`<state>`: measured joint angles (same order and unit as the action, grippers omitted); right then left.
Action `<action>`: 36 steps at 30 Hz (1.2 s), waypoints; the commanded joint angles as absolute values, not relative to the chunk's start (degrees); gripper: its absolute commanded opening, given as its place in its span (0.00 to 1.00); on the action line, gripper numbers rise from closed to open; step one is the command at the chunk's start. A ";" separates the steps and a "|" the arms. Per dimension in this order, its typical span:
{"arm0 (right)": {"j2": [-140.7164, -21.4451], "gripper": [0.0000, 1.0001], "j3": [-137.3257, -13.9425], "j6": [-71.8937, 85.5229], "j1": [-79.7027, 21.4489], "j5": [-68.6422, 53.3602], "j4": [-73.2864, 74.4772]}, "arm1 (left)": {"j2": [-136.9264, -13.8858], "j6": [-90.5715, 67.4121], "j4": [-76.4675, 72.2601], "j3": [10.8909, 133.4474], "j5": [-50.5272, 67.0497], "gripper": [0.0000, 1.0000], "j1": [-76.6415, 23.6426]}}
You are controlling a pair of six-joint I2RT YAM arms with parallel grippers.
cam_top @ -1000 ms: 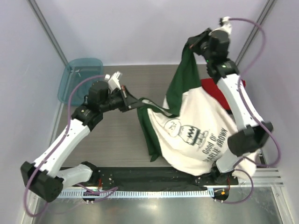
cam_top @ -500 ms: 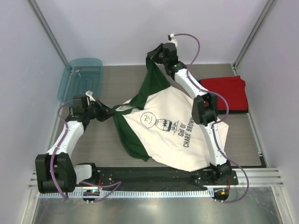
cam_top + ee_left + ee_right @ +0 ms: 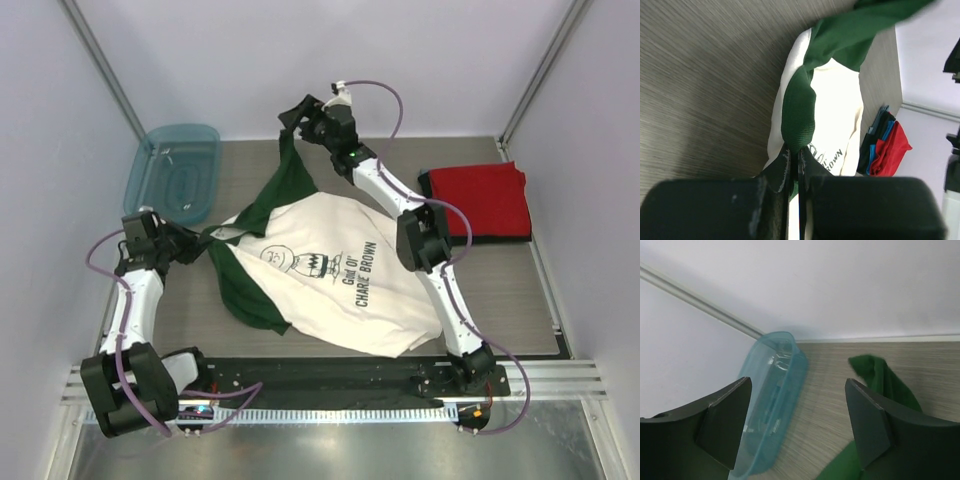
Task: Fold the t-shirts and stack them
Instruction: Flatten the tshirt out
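Observation:
A white t-shirt [image 3: 335,280] with dark green sleeves and black chest print lies spread across the middle of the table. My left gripper [image 3: 193,243] is shut on its green collar [image 3: 799,110], which is pinched between the jaws [image 3: 794,156]. My right gripper [image 3: 292,118] hovers at the back, open and holding nothing [image 3: 797,390]. One green sleeve [image 3: 285,175] trails just below it; its tip [image 3: 884,377] shows beside the right finger. A folded stack of t-shirts with red on top [image 3: 478,200] lies at the right; its red, blue and dark edges [image 3: 885,147] show in the left wrist view.
A teal plastic tub [image 3: 175,175] stands at the back left, close to my left gripper and below my right gripper [image 3: 772,400]. Walls enclose the table on three sides. Both arm bases sit on the black rail [image 3: 330,378] at the near edge.
Both arms swung left, dragging the shirt down flatter onto the table. My right gripper has opened and let go of the green sleeve. My left gripper kept its hold.

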<state>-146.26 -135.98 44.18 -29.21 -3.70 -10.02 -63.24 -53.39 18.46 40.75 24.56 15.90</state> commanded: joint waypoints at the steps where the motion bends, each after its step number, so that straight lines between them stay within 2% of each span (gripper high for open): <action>1: -133.79 0.80 -131.60 36.94 -27.60 -2.99 -3.90 | -63.02 -52.38 19.25 42.01 24.34 0.00 16.35; 4: -123.16 0.74 -115.55 31.14 -26.81 -0.29 3.47 | -63.54 -52.30 19.25 42.01 24.78 0.00 16.26; 7: -111.74 0.69 -105.24 29.27 -25.84 4.12 9.29 | -63.02 -52.56 19.07 42.27 24.78 0.00 16.35; 11: -98.11 0.46 -83.27 29.79 -25.40 12.36 13.79 | -61.88 -52.82 18.90 42.71 25.13 0.00 16.17; 15: -85.28 0.38 -67.35 31.37 -25.14 20.29 15.81 | -61.44 -52.91 18.81 42.89 25.66 0.00 16.08; 20: -77.18 0.39 -55.21 31.20 -24.26 22.49 20.12 | -62.66 -53.79 18.46 42.71 26.80 0.00 15.91; 24: -76.55 0.41 -49.14 30.59 -23.64 25.05 22.32 | -63.54 -54.05 18.46 42.63 27.51 0.00 15.91; 25: -76.81 0.45 -47.39 30.76 -23.56 26.09 22.41 | -63.63 -54.14 18.46 42.63 27.51 0.00 15.73; 28: -78.65 0.50 -45.88 30.94 -22.85 27.85 22.50 | -63.46 -54.23 18.11 42.71 27.69 0.00 15.64; 36: -89.37 0.52 -50.44 31.11 -22.24 23.30 20.05 | -63.37 -54.14 17.75 42.80 28.47 0.00 15.47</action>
<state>-87.11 -47.22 31.14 -22.22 24.01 23.03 -63.55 -53.82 19.53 40.82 26.39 15.70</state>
